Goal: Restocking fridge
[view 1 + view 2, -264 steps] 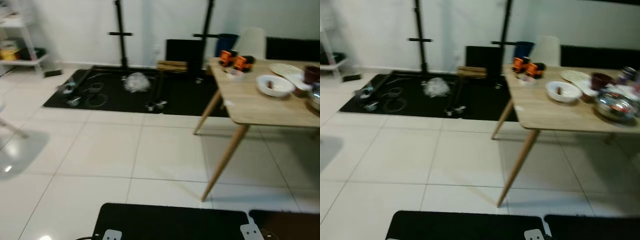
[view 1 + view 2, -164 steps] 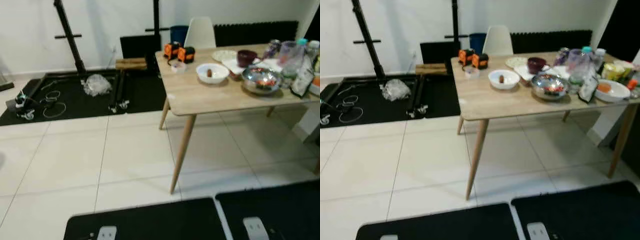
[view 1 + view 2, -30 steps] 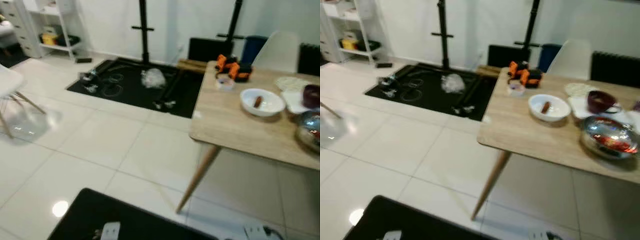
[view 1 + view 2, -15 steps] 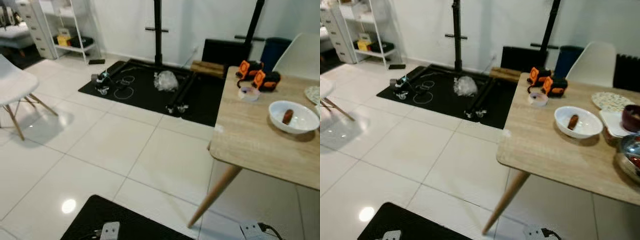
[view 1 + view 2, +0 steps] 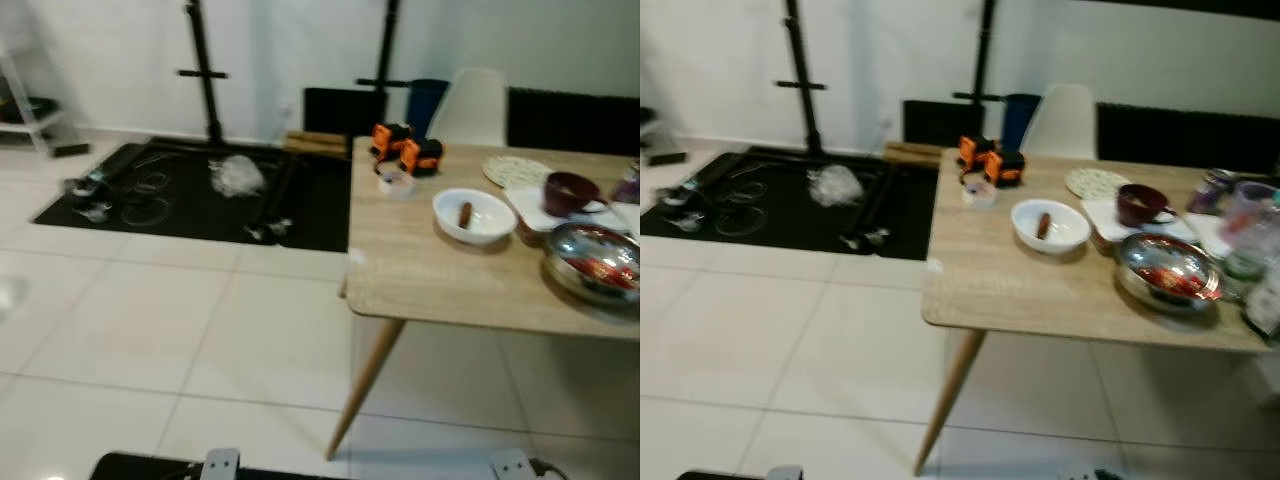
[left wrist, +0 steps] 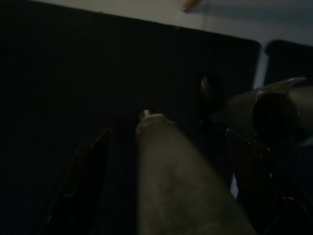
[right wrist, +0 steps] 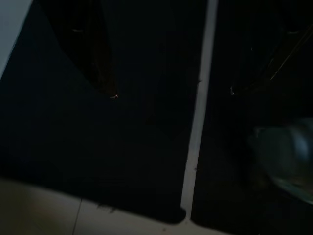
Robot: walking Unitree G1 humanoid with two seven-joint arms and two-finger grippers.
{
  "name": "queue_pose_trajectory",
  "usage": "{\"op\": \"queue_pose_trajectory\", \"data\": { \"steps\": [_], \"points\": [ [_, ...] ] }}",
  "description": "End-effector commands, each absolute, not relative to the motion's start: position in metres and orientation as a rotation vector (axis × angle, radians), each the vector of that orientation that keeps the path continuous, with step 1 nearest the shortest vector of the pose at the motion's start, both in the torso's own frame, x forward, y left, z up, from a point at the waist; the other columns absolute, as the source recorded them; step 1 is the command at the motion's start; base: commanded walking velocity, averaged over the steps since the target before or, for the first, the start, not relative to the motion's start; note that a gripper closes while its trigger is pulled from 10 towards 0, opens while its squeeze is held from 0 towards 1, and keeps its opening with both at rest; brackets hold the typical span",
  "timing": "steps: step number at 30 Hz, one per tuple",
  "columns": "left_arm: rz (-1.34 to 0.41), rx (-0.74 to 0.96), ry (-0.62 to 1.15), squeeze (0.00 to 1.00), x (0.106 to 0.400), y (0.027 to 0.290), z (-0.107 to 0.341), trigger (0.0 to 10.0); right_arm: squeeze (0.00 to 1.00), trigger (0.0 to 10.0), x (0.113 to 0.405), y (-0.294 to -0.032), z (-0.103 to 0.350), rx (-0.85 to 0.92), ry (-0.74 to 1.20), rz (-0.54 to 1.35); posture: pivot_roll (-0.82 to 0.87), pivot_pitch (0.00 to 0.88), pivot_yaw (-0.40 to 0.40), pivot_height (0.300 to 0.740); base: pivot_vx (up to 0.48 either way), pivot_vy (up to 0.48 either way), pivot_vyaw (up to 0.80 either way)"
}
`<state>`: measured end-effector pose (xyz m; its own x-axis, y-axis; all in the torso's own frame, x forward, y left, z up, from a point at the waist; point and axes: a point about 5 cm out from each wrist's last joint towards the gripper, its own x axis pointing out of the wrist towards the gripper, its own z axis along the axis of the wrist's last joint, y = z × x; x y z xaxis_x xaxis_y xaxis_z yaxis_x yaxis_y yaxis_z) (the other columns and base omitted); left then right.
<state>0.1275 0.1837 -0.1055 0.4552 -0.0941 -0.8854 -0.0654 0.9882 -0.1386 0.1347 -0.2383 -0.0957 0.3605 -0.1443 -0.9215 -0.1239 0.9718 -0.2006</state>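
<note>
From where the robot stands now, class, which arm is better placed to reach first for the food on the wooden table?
Right, probably. The wooden table and its steel bowl lie on the robot's right. Both arms hang idle, so the lead is slight.

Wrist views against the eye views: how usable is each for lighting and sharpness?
Both eye views are evenly lit but softly blurred, though the wooden table and white bowl stay readable. Left wrist view is very dark, dim shapes only. Right wrist view is equally dark, crossed by a pale seam.

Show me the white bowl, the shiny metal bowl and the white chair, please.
white bowl (image 5: 1050, 225): right eye view, inner bottom.
metal bowl (image 5: 1167, 270): right eye view, middle of its contents.
white chair (image 5: 468, 107): left eye view, backrest.
</note>
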Motion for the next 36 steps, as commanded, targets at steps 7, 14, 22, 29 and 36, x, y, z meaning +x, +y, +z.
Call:
{"op": "queue_pose_trajectory", "data": {
  "steps": [7, 14, 22, 29, 36],
  "points": [
    [-0.023, -0.145, 1.103, 0.0, 0.128, 0.184, -0.105, 10.0, 0.0, 10.0, 0.138, -0.24, -0.094, -0.256, 1.192, -0.031, -0.03, 0.0, -0.011, 0.74, 0.0, 0.0, -0.78],
    [-0.023, -0.134, 1.103, 0.0, 0.128, 0.186, -0.105, 10.0, 0.0, 10.0, 0.141, -0.24, -0.093, -0.281, 1.167, -0.032, -0.03, 0.0, -0.009, 0.74, 0.0, 0.0, -0.33],
    [-0.014, -0.131, 1.101, 0.0, 0.128, 0.187, -0.105, 10.0, 0.0, 10.0, 0.141, -0.241, -0.093, -0.28, 1.174, -0.038, -0.03, 0.0, -0.009, 0.74, 0.0, 0.0, 0.0],
    [0.002, -0.137, 1.099, 0.0, 0.127, 0.187, -0.105, 10.0, 0.0, 10.0, 0.138, -0.247, -0.092, -0.323, 1.185, -0.079, -0.04, 0.0, -0.011, 0.74, 0.0, 0.0, 0.0],
    [0.029, -0.142, 1.094, 0.0, 0.127, 0.188, -0.106, 10.0, 0.0, 10.0, 0.136, -0.251, -0.092, -0.343, 1.193, -0.093, -0.03, 0.0, -0.011, 0.74, 0.0, 0.0, 0.0]
  ]
}}
